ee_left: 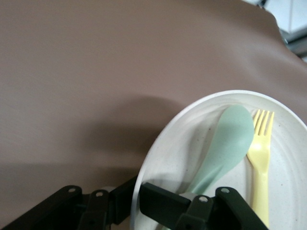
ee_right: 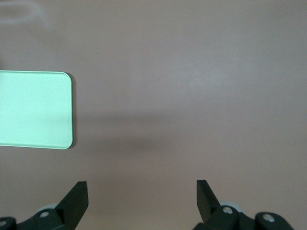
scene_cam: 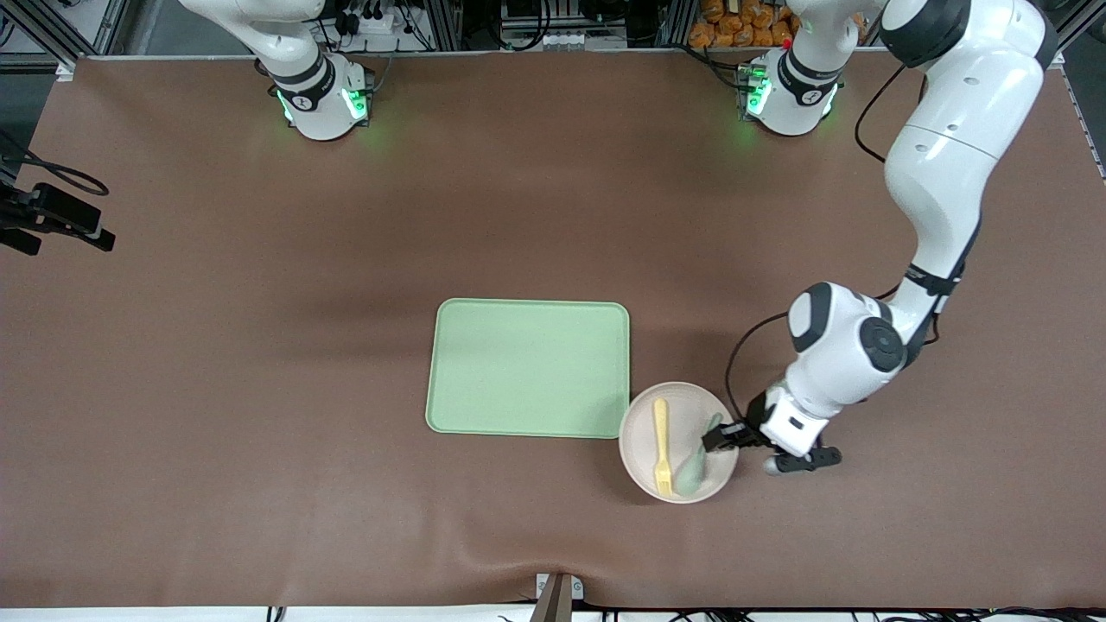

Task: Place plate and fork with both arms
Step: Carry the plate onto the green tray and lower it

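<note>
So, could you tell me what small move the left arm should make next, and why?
Probably carry the plate by its rim over to the tray. In the left wrist view its fingers straddle that rim, one inside and one outside, already clamped. The plate, carrying the fork and a spoon, is held above the table beside the tray, already gripped and lifted. The right gripper waits open.

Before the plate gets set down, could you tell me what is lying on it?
On the plate lie the fork and a grey-green spoon, side by side. The left gripper straddles the plate's rim, covering the spoon's handle end.
</note>
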